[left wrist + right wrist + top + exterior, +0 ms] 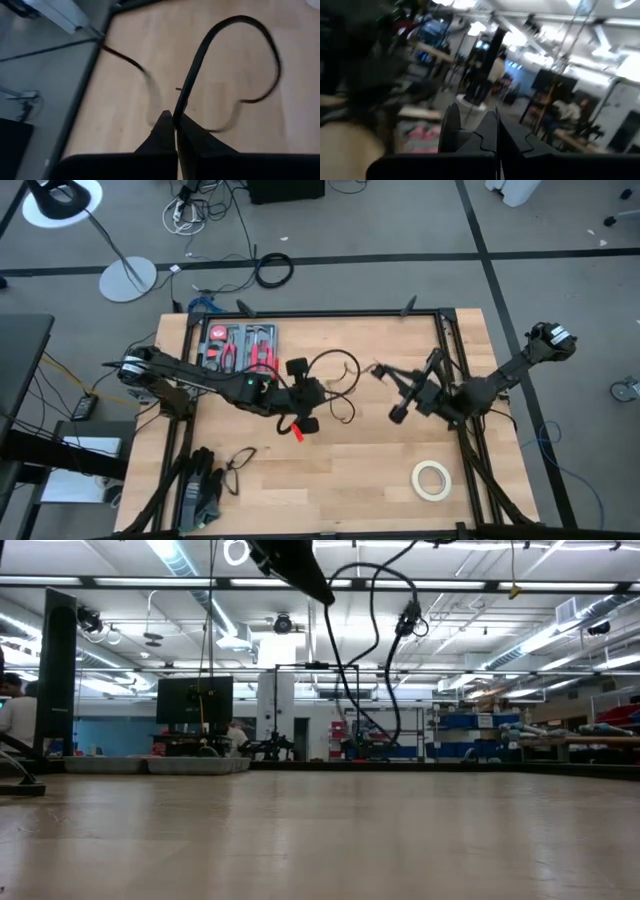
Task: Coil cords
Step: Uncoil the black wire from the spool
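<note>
A thin black cord point(338, 375), limp and glossy, hangs in loose loops above the middle of the pale wooden table point(340, 470), lifted clear of the planks; the low view shows it dangling in long curves point(345, 670) with a small chunky end piece high up. The left gripper point(305, 395), at mid-table, has its dark fingers pressed together, pinching the cord, which rises from between the fingertips point(175, 122) and bends into a rounded loop over the wood grain. The right gripper point(380, 372), just right of the loops, also has its fingers pressed together point(496, 131); whether they pinch the cord cannot be told. A cream-white tape roll point(431, 479) lies flat near the table's front right. A tray of red-handled tools point(238, 345) sits at the far left.
</note>
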{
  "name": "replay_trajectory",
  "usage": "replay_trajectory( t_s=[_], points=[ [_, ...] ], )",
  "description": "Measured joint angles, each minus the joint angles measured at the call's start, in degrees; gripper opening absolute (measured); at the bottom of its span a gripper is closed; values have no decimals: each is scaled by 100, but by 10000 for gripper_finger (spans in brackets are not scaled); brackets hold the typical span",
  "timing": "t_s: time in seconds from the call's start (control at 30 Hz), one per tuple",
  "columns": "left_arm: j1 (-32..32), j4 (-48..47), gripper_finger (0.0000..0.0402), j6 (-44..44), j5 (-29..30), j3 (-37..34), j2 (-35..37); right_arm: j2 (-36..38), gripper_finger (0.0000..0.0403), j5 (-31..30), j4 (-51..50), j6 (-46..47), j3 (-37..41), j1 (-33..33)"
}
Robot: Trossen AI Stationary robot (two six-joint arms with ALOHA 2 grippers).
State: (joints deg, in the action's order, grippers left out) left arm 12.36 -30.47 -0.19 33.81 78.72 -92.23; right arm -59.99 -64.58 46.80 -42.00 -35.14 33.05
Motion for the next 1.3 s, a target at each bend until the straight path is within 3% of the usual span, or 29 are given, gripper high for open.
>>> replay_trajectory(
  t_s=[0.23, 0.43, 0.53, 0.73, 1.07, 1.3],
  points=[
    [48, -206, 0, 84, 664, 2, 532, 0, 0, -614, -2196, 2136, 0, 594],
    [203, -50, 0, 285, 950, 2, 834, 0, 0, -649, -4619, 4268, 0, 591],
    [236, 63, 0, 307, 946, 4, 838, 0, 0, -687, -5218, 4908, 0, 453],
    [238, 49, 21, 190, 616, 4, 834, 2, 0, -704, -5291, 4726, 0, 157],
    [239, -176, 121, 44, 530, 4, 834, 1, 0, -504, -5295, 4490, 0, 52],
    [280, 282, 132, 29, -187, 57, 750, 2, 0, -431, -4758, 4171, 0, -100]
  ],
)
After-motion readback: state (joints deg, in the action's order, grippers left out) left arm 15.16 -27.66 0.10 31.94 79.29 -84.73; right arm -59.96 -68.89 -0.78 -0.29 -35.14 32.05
